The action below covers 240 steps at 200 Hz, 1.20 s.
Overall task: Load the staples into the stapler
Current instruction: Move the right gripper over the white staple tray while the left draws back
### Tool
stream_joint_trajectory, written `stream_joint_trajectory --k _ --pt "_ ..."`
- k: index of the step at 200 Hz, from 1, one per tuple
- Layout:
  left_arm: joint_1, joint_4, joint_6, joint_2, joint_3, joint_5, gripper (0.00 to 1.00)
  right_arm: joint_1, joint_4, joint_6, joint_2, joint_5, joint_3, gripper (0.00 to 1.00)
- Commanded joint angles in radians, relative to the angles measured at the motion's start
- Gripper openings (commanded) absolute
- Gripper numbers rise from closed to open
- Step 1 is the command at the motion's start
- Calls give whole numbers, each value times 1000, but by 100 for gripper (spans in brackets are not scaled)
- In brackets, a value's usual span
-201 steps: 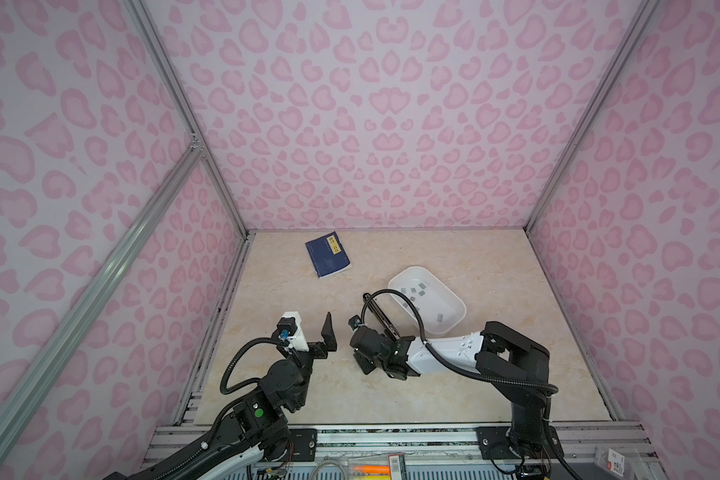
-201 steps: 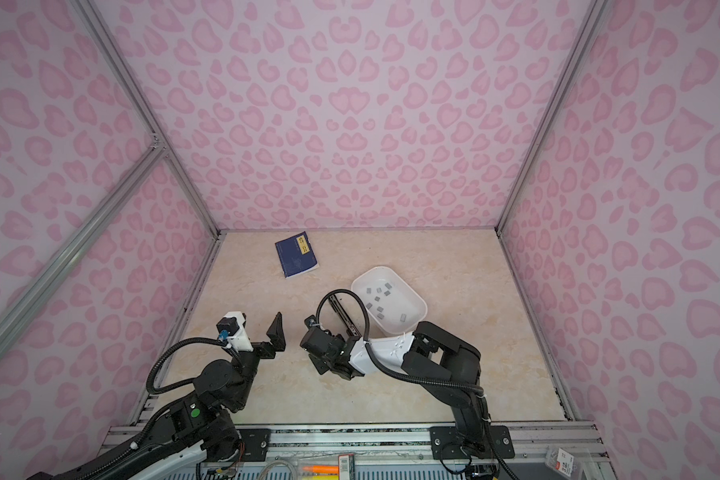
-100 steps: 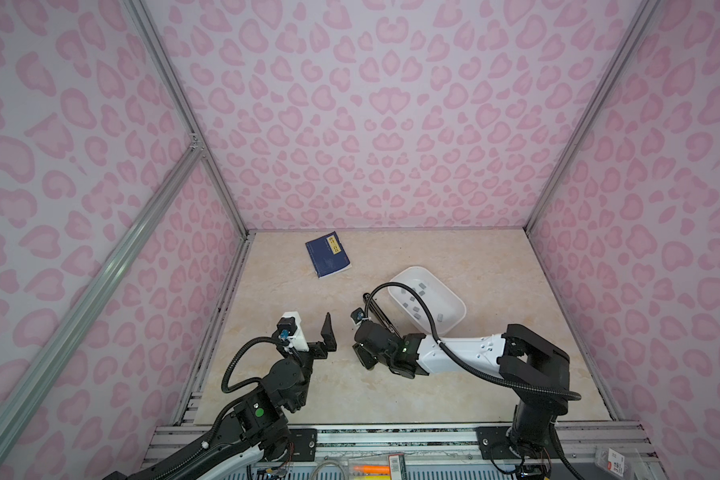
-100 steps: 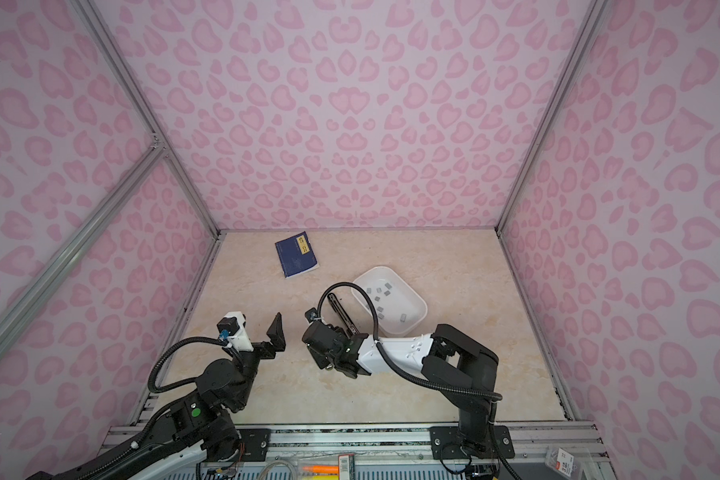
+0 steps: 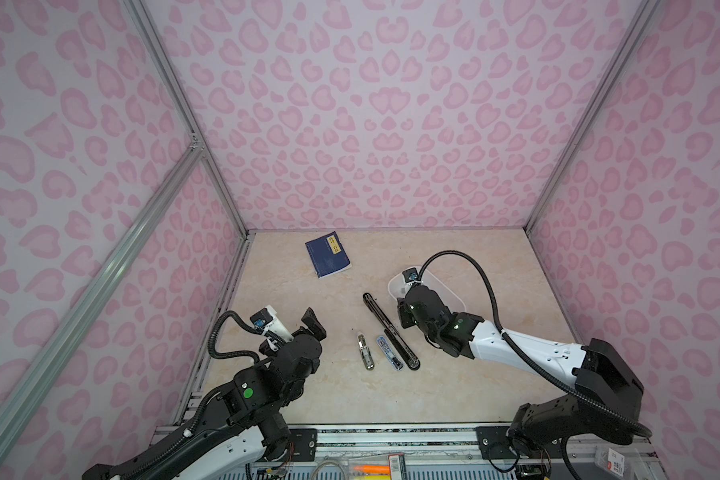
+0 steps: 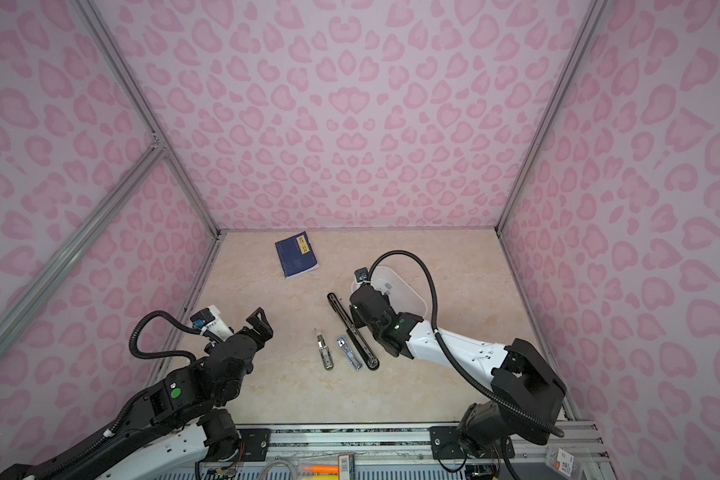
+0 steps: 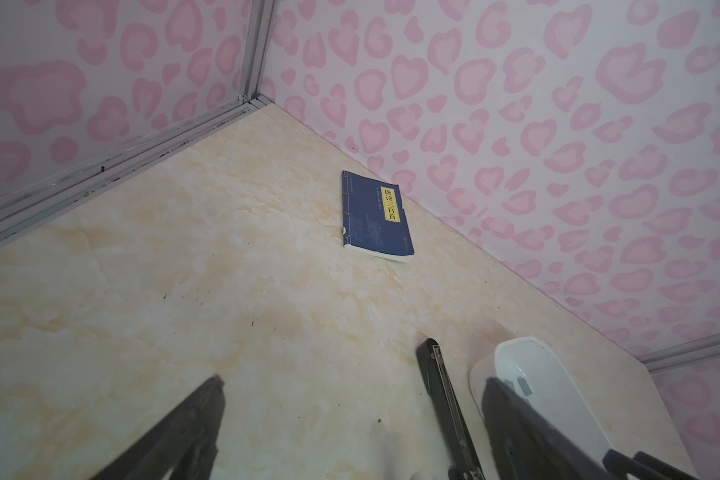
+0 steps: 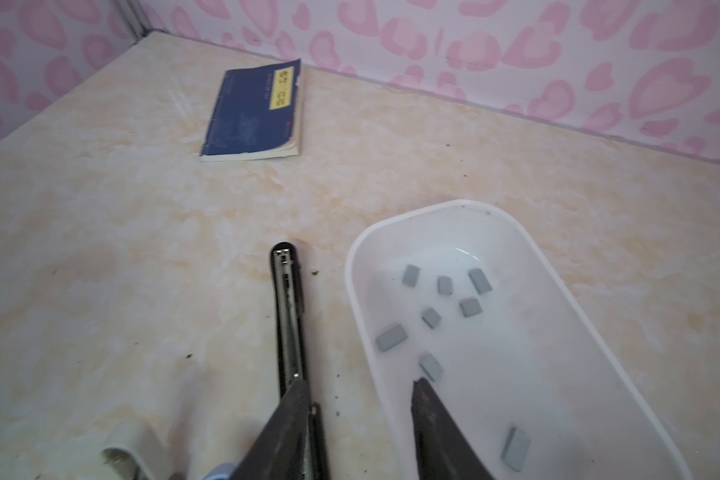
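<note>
The right gripper (image 8: 358, 384) hangs with its jaws partly apart and nothing between them, one finger by the stapler (image 8: 287, 307) and the other over the tray (image 8: 462, 203). The staples (image 8: 391, 337) lie loose on the tray floor, and none is in the stapler's open channel yet.

From here, I judge, a descent could land a finger on the tray rim and tip or shove the tray, scattering the blocks. The finger beside the stapler could knock it askew. The blocks are flat and thin (awkward to pinch off a smooth floor), so one may slip out or snap.

Count:
- eight staple blocks in sight
- one tray
- one black stapler
- two smaller metal pieces (image 5: 365, 353) beside the stapler (staplers or parts, I cannot tell)
- one book (image 8: 252, 112)

The left gripper (image 7: 352, 382) hovers spread wide and empty, well apart from the tray.
</note>
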Motion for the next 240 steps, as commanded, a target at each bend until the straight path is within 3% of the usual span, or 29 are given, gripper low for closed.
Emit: stream_joint_trajectory --k 1,14,28,56,69,88,109,141,172,204,240 --pt "8 -62 -41 68 -7 -102 98 -66 -27 -26 63 -56 22 41" --pt "24 -78 -23 120 -4 -155 99 -98 -58 -35 111 -58 39 40" --pt "100 -40 67 166 -3 -95 98 -134 -63 -33 159 -69 36 39" --pt "380 153 268 161 -99 254 99 -178 -95 -10 197 -86 18 36" --pt "445 184 304 131 -146 350 100 -181 -122 -6 198 -80 17 36" --pt "447 167 332 86 -184 346 99 -178 -189 7 197 -67 26 35" --pt "444 205 398 8 -222 432 100 -175 -223 17 175 -91 5 34" --pt "442 144 448 -85 -231 464 98 -171 -258 34 118 -80 -47 35" --pt "443 225 465 -55 -267 534 99 -170 -283 42 99 -92 -75 34" --pt "441 193 447 2 -239 513 99 -155 -264 40 87 -171 -95 32" --pt "440 185 446 -50 -256 516 98 -114 -291 57 67 -157 -103 32"
